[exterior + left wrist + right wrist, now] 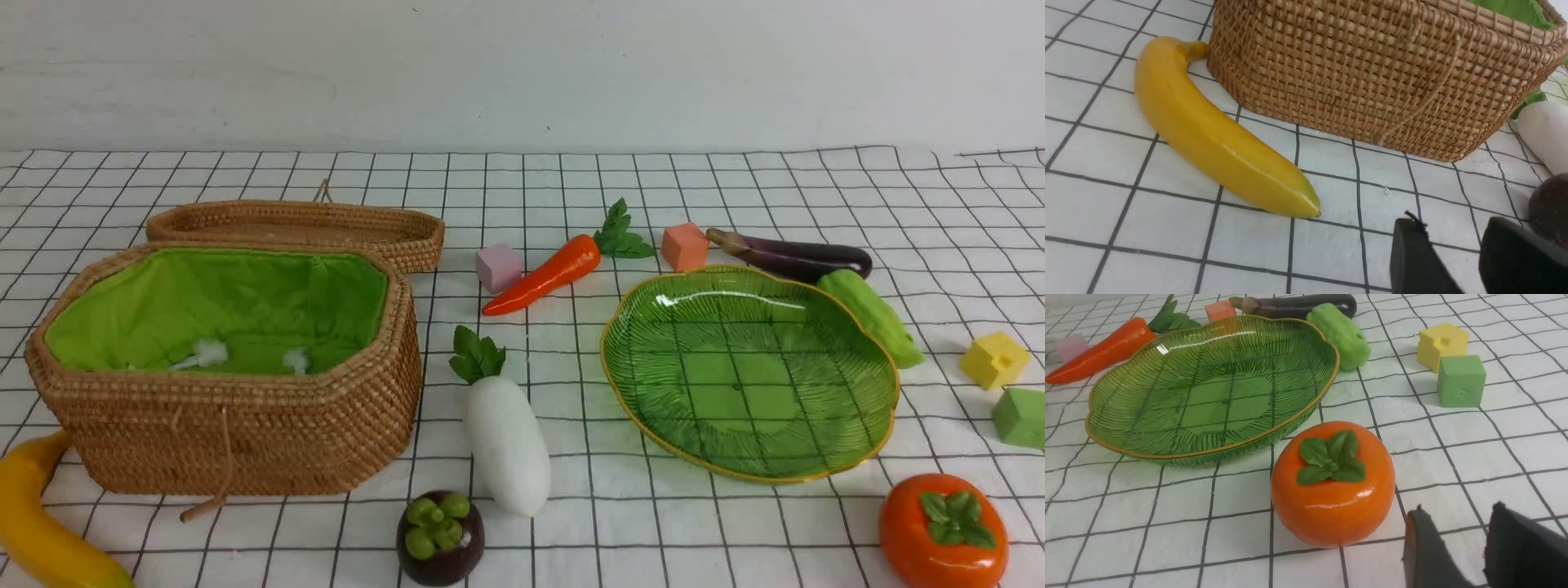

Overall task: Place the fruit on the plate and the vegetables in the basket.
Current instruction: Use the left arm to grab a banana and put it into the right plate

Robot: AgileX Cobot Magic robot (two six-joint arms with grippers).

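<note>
Fruit is laid on the checked cloth point(571, 180), outside the plate point(751, 376).
The banana point(41, 523) is placed near left beside the basket point(245, 433), the mangosteen point(441, 537) near centre beside the radish point(506, 441), the persimmon point(943, 531) near right. The left gripper point(1449, 228) and the right gripper point(1457, 514) are seen with jaws parted, nothing held.

Yellow banana point(1208, 134), black-gridded white cloth point(735, 188)

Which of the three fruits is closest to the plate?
The orange persimmon, just off the near rim of the plate. The mangosteen sits in front of the radish; the banana lies left of the basket.
</note>
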